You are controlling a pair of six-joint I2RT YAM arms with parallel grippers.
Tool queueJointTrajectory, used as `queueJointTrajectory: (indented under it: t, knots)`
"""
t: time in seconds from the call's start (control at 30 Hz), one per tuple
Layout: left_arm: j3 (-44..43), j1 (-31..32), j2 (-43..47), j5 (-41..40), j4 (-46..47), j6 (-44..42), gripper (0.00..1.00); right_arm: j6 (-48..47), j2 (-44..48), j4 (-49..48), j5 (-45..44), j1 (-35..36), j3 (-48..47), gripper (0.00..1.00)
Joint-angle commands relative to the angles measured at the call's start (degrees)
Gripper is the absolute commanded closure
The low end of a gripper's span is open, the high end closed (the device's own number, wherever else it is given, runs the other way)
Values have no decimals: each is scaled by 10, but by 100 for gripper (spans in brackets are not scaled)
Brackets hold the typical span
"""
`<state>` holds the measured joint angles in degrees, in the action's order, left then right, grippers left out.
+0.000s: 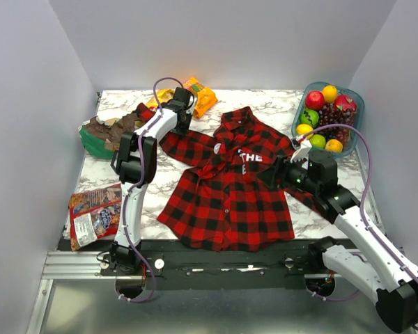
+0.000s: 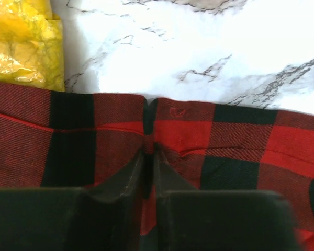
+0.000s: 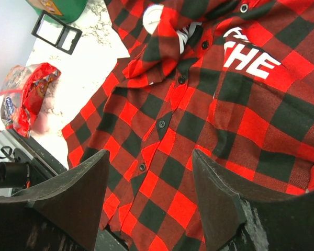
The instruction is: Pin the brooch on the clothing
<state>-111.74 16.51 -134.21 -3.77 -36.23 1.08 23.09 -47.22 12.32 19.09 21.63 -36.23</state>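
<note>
Left wrist view is showing the left gripper [image 2: 149, 151] clamping a fold of the clothing [image 2: 225, 146], the brooch [image 1: 217, 147] is resting near its collar, and the right gripper [image 3: 150, 157] is hovering above, jaws apart.

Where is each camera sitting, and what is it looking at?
Top: high behind the robot, looking down at the plaid shirt on the marble table; left arm and right arm show.
Left wrist: on the left gripper, looking close at its fingers pinching the shirt.
Right wrist: on the open right gripper, looking across the shirt's front.
All three share the shirt.
</note>
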Motion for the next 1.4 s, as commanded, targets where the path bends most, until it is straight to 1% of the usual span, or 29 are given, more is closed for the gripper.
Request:
queueJointTrajectory:
  t: [0.0, 0.17, 0.4, 0.5, 0.63, 0.77, 0.93, 1.13, 1.17, 1.2, 1.23, 1.27, 1.33, 1.37]
  knots:
    - [4, -2, -25, -29, -32, -21, 100, 0, 18, 20, 5, -4, 6, 28]
    - [13, -3, 4, -46, -24, -24, 100, -2, 23, 35, 1, -4, 6, 28]
    - [13, -16, 107, -72, 14, -23, 100, -8, 9, 42, -18, -4, 8, 28]
    - [-8, -35, 128, -75, 14, -23, 100, -7, -5, 41, -25, -4, 5, 28]
    - [-59, -69, 118, -73, 1, -28, 100, -9, -21, 46, -39, -4, 3, 28]
    - [-126, -104, 84, -63, -25, -32, 100, -11, -37, 49, -42, -3, 0, 28]
    - [-149, -126, 55, -42, -18, -42, 100, -9, -50, 52, -55, -4, -1, 28]
    - [-168, -130, 36, -28, -18, -40, 100, -5, -67, 56, -76, -4, -4, 28]
    - [-168, -130, 36, -27, -19, -39, 96, -5, -69, 57, -82, -4, -6, 28]
    - [-168, -130, 36, -27, -19, -37, 86, -5, -73, 57, -86, -4, -10, 27]
    - [-167, -130, 40, -27, -21, -35, 74, -5, -74, 60, -94, -4, -13, 27]
    - [-165, -130, 41, -26, -21, -34, 53, -7, -77, 61, -97, -4, -16, 27]
    - [-158, -130, 57, -23, -20, -30, 38, -7, -84, 61, -101, -4, -23, 27]
    - [-147, -130, 64, -20, -17, -26, 28, -7, -87, 61, -103, -4, -24, 27]
